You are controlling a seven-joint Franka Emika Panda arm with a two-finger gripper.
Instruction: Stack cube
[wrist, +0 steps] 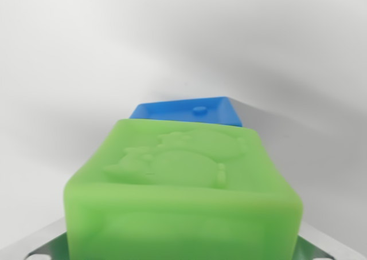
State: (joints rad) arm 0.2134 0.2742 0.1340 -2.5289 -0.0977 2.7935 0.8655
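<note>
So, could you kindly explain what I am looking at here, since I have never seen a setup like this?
This picture comes from a camera mounted on the wrist of a single robot arm, looking out past its gripper. The big soft green cube, with a raised figure moulded into its face, fills the foreground because it sits right in front of the lens. Behind it, partly hidden, is a blue cube. Everything else is a plain white surface. The grey metal bits in the bottom corners probably belong to the gripper, but its fingers are out of view, so I cannot tell whether it grips the green cube, nor whether the two cubes touch. The job is stacking one cube on the other.
</note>
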